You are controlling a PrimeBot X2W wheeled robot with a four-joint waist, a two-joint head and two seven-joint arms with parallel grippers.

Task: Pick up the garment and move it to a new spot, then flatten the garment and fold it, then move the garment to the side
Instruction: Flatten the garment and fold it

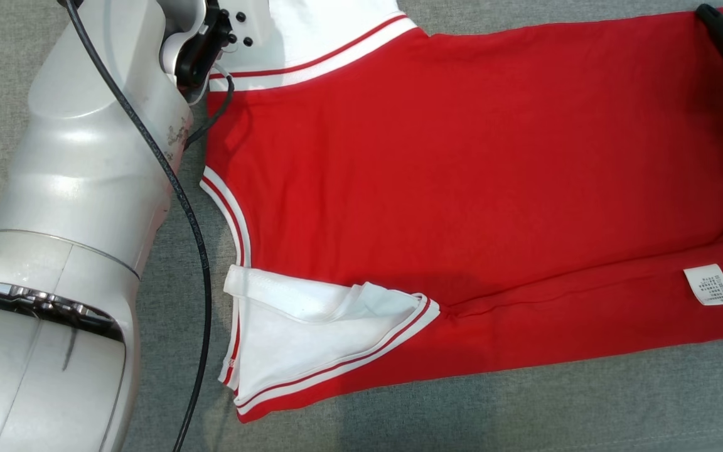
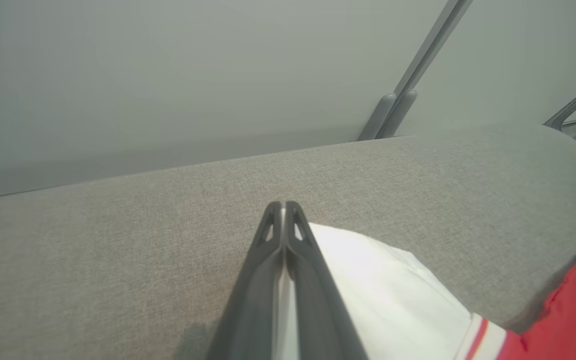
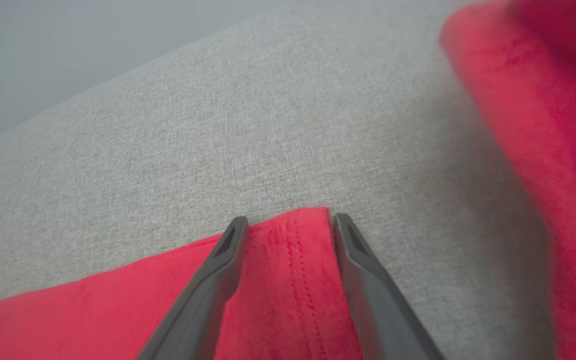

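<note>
The garment [image 1: 462,176] is a red top with white sleeves and red-and-white trim, spread flat on the grey cloth surface [image 1: 524,408]. Its near white sleeve [image 1: 299,333] is folded onto the red body. My left gripper [image 2: 283,205] is shut on the far white sleeve [image 2: 383,290], a strip of white cloth showing between its fingers. My right gripper [image 3: 288,220] is open, its fingers straddling a stitched corner of the red hem [image 3: 288,270]. In the head view one dark finger [image 1: 722,31] of the right gripper lies at the garment's top right corner.
My pale left arm [image 1: 85,157] and its black cable [image 1: 198,251] cover the left side of the head view. A white care label [image 1: 710,284] lies on the red cloth at the right. The surface's far edge [image 2: 268,155] runs beyond the left gripper.
</note>
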